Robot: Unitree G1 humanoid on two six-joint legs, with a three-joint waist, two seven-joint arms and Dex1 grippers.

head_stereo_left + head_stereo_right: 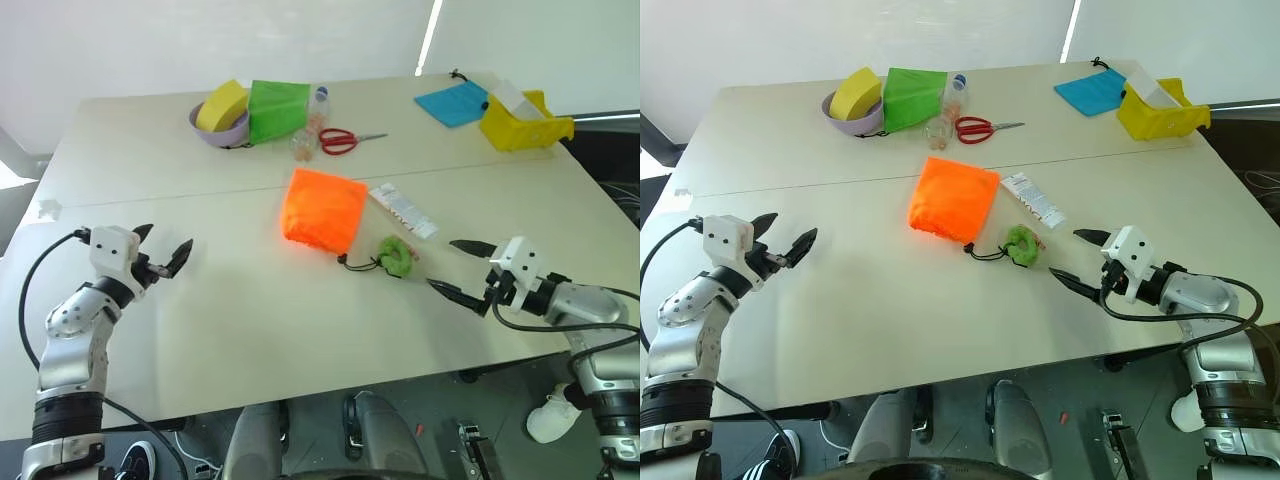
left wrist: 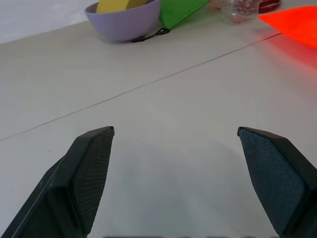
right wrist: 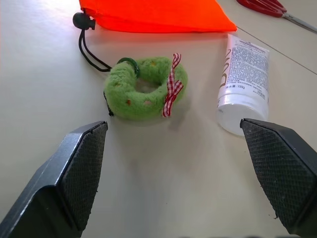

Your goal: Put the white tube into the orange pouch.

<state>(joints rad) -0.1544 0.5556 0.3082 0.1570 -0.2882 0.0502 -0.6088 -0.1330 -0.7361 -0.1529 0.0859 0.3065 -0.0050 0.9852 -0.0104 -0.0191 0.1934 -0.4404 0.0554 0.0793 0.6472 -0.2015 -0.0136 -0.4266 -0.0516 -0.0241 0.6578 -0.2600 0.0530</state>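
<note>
Nearby, scissors [image 1: 340, 140] beyond orange pouch [image 1: 322, 209]

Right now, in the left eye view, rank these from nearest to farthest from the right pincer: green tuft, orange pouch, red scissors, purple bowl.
From the right pincer:
1. Green tuft, just to its left on the near half of the table.
2. Orange pouch, further left, mid-table.
3. Red scissors, beyond the pouch.
4. Purple bowl, far left at the back.
</note>
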